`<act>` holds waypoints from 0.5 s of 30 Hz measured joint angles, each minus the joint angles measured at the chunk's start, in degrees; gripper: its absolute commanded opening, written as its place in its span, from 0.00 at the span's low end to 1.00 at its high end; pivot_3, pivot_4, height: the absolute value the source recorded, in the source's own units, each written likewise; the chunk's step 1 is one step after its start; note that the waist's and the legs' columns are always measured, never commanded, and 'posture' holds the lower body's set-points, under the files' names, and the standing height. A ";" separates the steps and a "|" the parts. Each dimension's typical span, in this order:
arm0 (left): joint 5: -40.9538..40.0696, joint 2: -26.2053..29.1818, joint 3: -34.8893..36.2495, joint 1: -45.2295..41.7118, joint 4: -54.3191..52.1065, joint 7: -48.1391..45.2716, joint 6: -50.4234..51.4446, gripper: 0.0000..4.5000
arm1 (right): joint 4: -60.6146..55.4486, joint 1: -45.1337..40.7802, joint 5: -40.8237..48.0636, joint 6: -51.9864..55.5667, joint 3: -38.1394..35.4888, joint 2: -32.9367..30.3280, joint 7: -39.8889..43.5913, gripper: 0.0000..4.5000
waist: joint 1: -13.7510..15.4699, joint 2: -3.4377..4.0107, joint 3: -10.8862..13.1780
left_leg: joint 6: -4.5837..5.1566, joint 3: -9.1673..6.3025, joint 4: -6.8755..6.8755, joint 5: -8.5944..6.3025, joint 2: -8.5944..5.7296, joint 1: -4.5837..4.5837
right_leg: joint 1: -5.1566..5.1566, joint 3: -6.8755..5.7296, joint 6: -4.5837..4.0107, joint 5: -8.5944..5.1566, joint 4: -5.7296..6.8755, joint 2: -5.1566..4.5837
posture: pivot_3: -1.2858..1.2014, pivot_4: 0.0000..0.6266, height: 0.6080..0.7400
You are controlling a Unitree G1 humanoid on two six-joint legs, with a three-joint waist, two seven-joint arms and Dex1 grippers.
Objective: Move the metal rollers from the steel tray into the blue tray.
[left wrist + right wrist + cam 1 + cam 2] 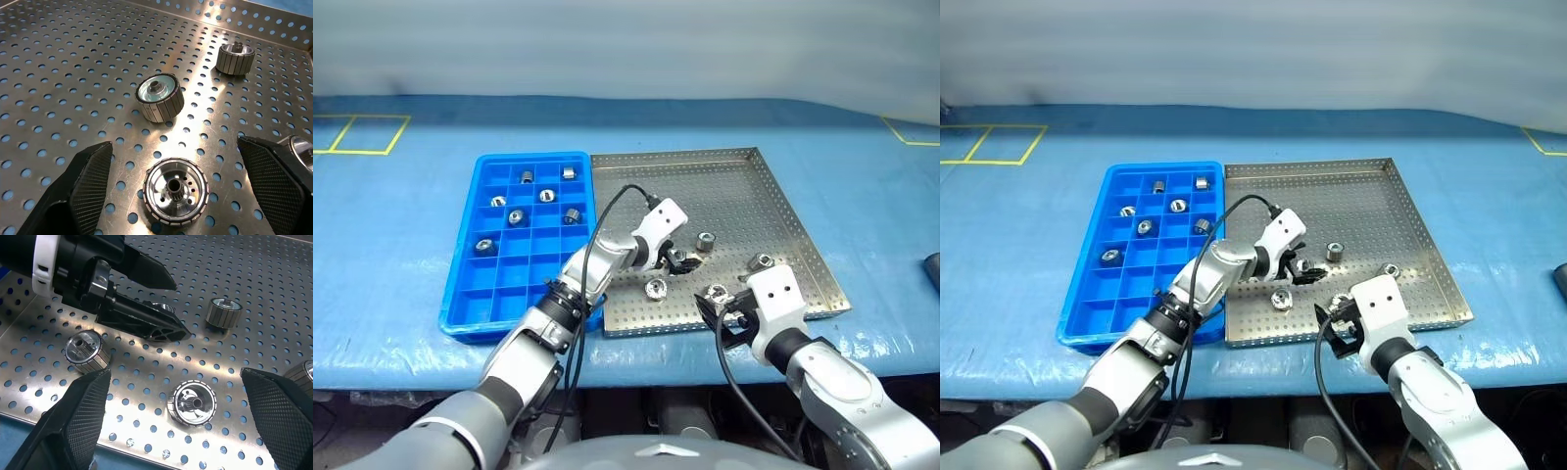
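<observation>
Left pincer (674,259) wide open and empty, low over the steel tray (773,196), just above one of the metal rollers (176,191). Right pincer (722,313) also wide open, empty, near the tray's front edge by another roller (192,403). Five rollers lying in the steel tray. Seven more sitting in the blue tray (460,294), beside it on the table (391,225).

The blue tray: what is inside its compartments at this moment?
Seven metal rollers lie in separate compartments of the blue tray, all but one in its far half. The left arm covers part of its near right corner, so that part stays unknown.
</observation>
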 measured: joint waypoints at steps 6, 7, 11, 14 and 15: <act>3.19 -0.49 -1.65 0.00 2.02 1.16 -1.05 0.70 | 0.00 -0.37 -0.14 0.03 0.15 0.30 -0.22 1.00 | 0.00 0.00 0.00 | 0.00 0.00 -0.02 0.00 0.02 -0.01 | -0.01 0.00 0.00 0.00 -0.01 0.00 | 0.49 0.24 1.00; 3.40 -0.46 -1.86 0.00 2.02 1.10 -1.07 0.64 | 0.00 -0.41 -0.18 0.03 0.15 0.36 -0.23 1.00 | -0.01 0.00 0.00 | 0.00 0.00 -0.02 0.00 0.03 -0.01 | -0.01 0.01 0.00 0.00 -0.01 0.00 | 0.49 0.24 1.00; 4.26 -0.10 -1.75 0.01 1.82 0.30 -1.03 0.38 | 0.00 -0.64 -0.52 0.04 0.34 0.62 -0.27 1.00 | -0.04 0.00 0.00 | 0.00 0.01 -0.01 0.00 0.07 0.00 | -0.01 0.01 0.00 0.00 0.00 0.00 | 0.50 0.24 1.00; 3.91 0.27 -0.37 0.26 -0.62 -0.23 -0.21 0.38 | 0.01 -1.49 -0.79 0.05 1.18 0.66 -0.21 1.00 | -0.03 0.00 0.00 | 0.00 0.01 -0.02 0.00 0.09 -0.02 | -0.03 0.02 0.00 0.00 0.00 -0.01 | 0.50 0.24 1.00; 3.45 0.34 0.53 0.29 -1.97 -0.19 0.27 0.38 | 0.01 -1.85 -0.84 0.06 1.33 0.65 -0.18 1.00 | 0.02 0.00 0.00 | 0.00 0.00 -0.02 0.00 0.10 -0.02 | -0.03 0.02 0.00 0.00 0.00 -0.01 | 0.50 0.24 1.00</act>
